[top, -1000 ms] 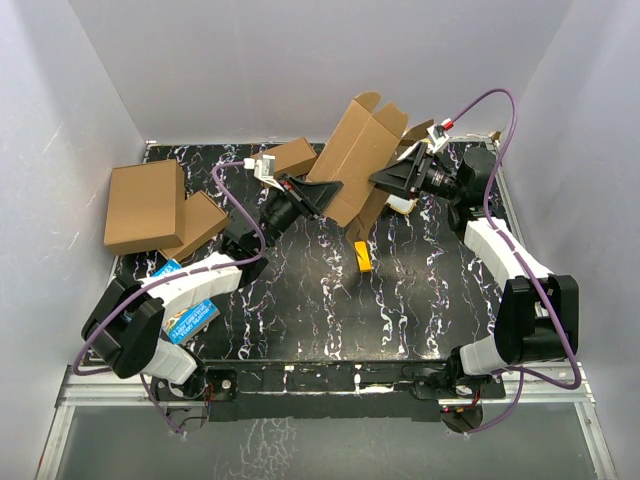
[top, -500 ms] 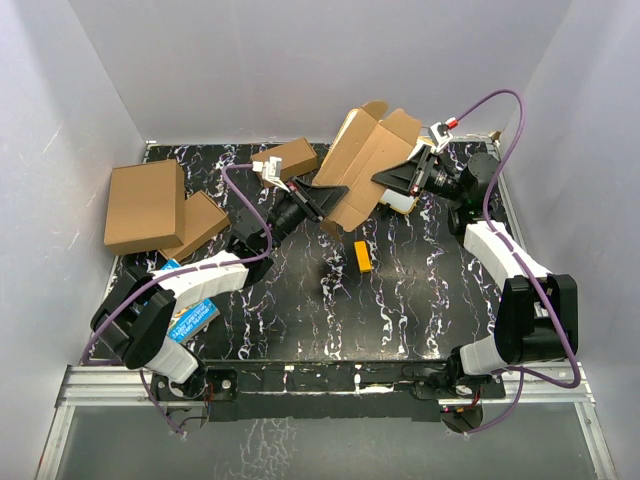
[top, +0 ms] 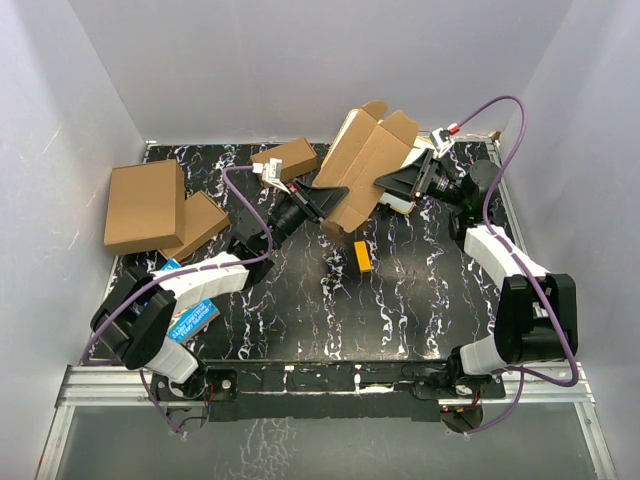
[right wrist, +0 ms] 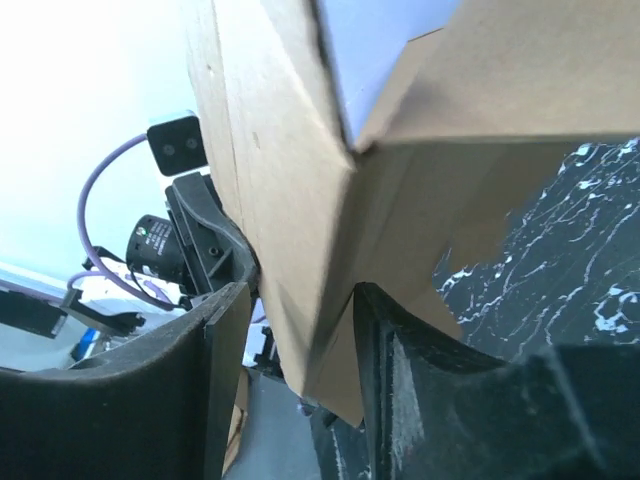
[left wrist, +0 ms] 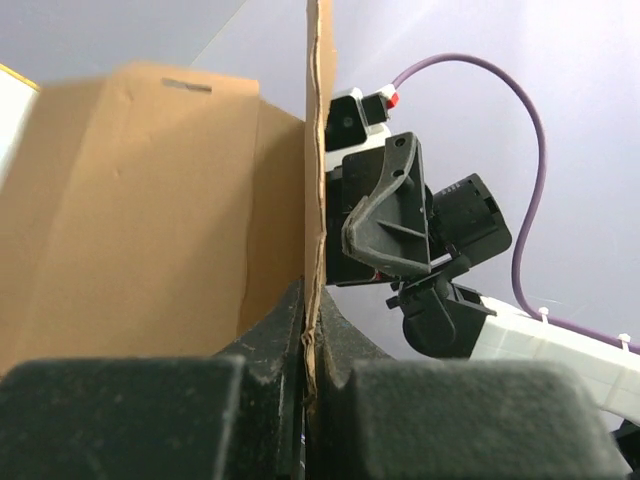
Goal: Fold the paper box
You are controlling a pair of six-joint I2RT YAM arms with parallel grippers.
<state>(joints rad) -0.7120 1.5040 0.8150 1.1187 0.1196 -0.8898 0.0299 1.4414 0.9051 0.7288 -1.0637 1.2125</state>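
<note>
The paper box (top: 365, 160), plain brown cardboard with its flaps up, hangs tilted above the back of the table between both arms. My left gripper (top: 332, 197) is shut on the edge of one thin panel; in the left wrist view that panel (left wrist: 316, 150) runs straight up out of the gripper (left wrist: 312, 305), with the box body (left wrist: 140, 220) to the left. My right gripper (top: 388, 182) is at the box's right side. In its own view the gripper (right wrist: 298, 300) straddles a folded corner of the box (right wrist: 290, 150); the right finger touches the cardboard and a gap shows beside the left finger.
A bigger brown carton (top: 146, 205) and a smaller one (top: 200, 222) lie at the left edge, another brown box (top: 290, 157) at the back. A yellow block (top: 362, 256) lies mid-table, blue packets (top: 188, 318) by the left arm, a white object (top: 402, 203) under the right gripper. Walls stand close around.
The box has turned a little. Both grippers stayed almost where they were. The right jaws have changed their width.
</note>
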